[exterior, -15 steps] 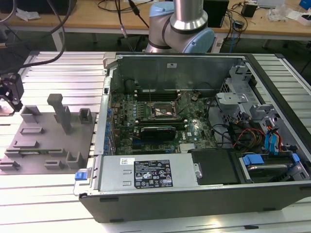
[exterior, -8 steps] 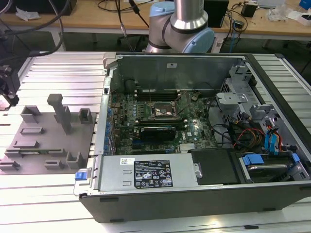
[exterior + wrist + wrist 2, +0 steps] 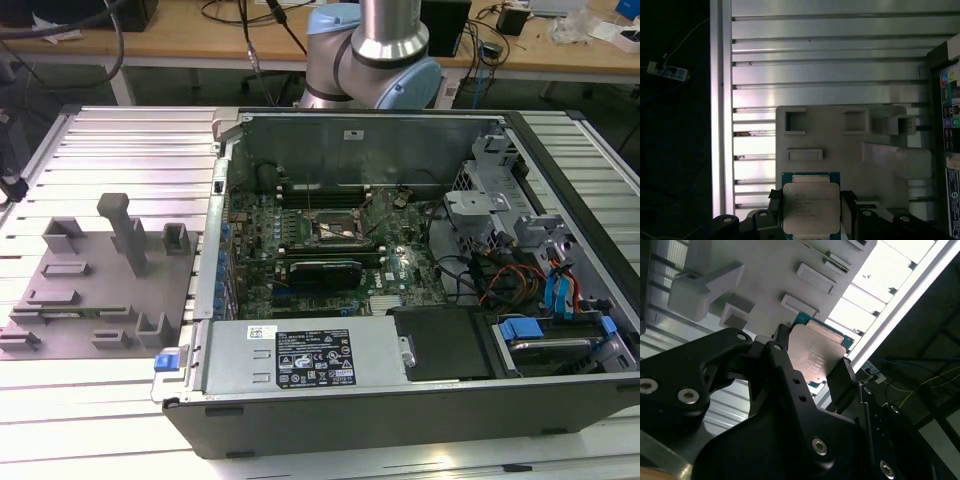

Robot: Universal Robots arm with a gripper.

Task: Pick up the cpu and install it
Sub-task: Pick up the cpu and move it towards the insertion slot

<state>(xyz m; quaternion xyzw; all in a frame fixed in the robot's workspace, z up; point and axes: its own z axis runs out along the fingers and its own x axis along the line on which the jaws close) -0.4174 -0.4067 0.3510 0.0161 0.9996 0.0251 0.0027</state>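
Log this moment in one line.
pincer: shut on cpu | location: over grey tray | install: not done

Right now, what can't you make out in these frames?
Silvery-grey square cpu: one edge is cut off by the frame in the first wrist view, and part of it sits behind the black end effector in the second wrist view.
Its underside: faces away in both wrist views.
Black square socket frame: too small in the exterior view to show its contacts.

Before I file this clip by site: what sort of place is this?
Probably a robotics lab for PC assembly: an open computer case on a slotted aluminium table, cluttered workbenches behind, the gripper holding the cpu.
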